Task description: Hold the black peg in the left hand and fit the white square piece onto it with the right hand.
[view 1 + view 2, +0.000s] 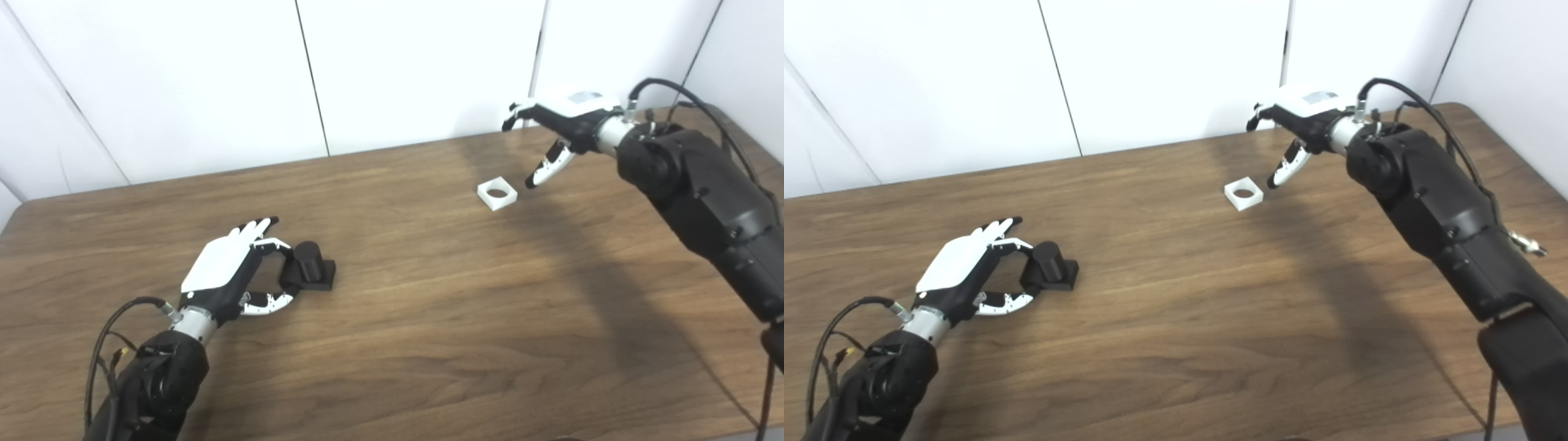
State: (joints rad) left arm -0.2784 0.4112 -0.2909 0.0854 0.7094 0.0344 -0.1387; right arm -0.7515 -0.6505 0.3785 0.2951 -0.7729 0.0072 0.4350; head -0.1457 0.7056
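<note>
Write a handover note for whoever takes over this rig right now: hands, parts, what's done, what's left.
Left hand: closed on the black peg's base, holding it between thumb and finger.
Right hand: open, hovering just beyond the white square piece, not touching it.
Both parts sit on the table, peg near left, white piece far right.
Done: both hands brought to their parts.
Left: keep holding the peg, pick up the white piece, fit it over the peg.

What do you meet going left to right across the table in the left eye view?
Left hand → black peg → white square piece → right hand.
</note>
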